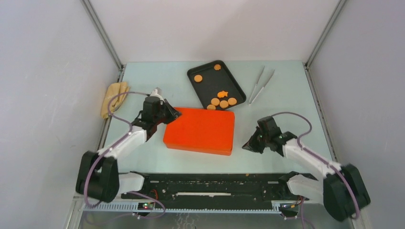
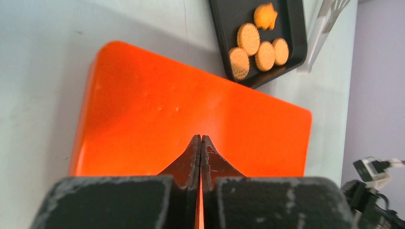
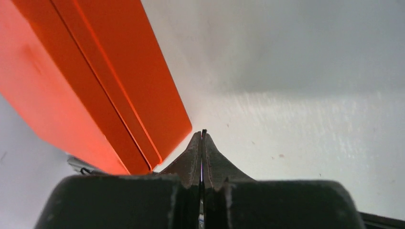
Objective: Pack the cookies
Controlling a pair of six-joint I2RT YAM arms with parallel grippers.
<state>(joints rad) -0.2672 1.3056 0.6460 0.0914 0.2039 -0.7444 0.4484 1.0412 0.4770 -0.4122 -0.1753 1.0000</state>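
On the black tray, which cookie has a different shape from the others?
The bright orange fish-shaped cookie, just behind the cluster of round cookies at the near end of the tray. Most of the others are flat round discs, duller orange-brown.

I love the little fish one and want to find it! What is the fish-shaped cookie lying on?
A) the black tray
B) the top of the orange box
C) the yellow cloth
A: the fish-shaped cookie lies on the black tray, right beside a bunch of round cookies, far from the cloth and off the box.
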